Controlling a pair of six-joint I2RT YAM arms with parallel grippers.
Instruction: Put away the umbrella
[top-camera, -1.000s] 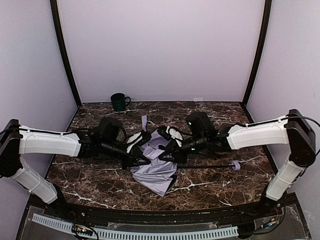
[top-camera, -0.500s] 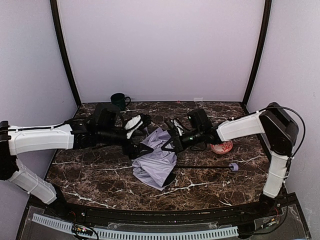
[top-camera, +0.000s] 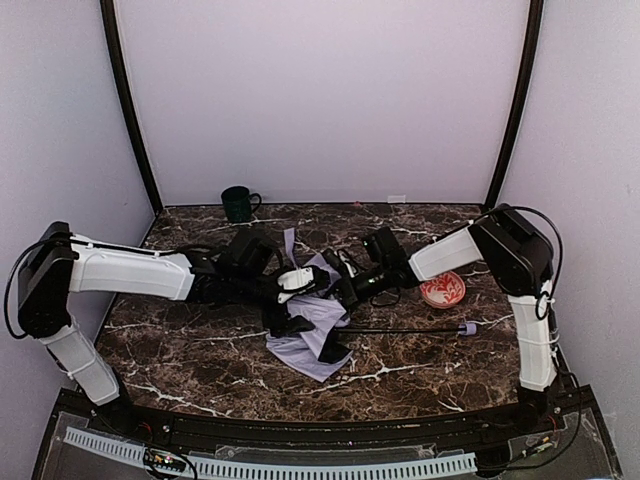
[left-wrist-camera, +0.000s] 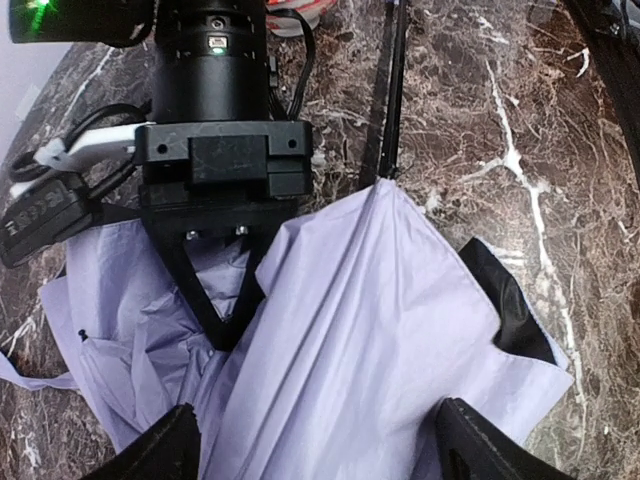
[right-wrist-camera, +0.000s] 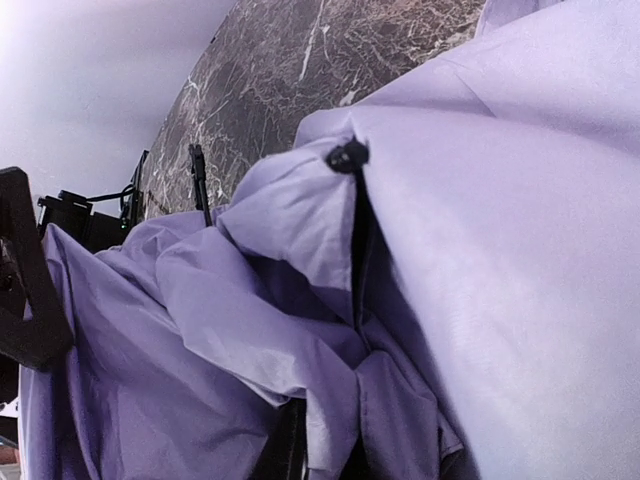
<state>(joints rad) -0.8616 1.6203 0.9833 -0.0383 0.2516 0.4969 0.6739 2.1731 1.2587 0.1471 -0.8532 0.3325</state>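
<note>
The folding umbrella of pale lavender fabric with black lining (top-camera: 312, 346) lies collapsed in a crumpled heap at the middle of the dark marble desk (top-camera: 180, 350). Its thin black shaft (top-camera: 400, 331) runs out to the right, ending in a small lavender handle (top-camera: 468, 328).

The fabric looks light, limp and slick, likely to slip or bunch under a pinch. The ribs and shaft are probably stiff but easy to bend, so the shaft or the handle seems the surer hold.

The left tool (left-wrist-camera: 320, 445) hangs spread wide over the cloth, gripping nothing. The right tool (left-wrist-camera: 228, 322) is closed, its tips sunk in a fold (apparently pinching it).

The ribs are buried, and the right wrist view shows little but fabric.
</note>
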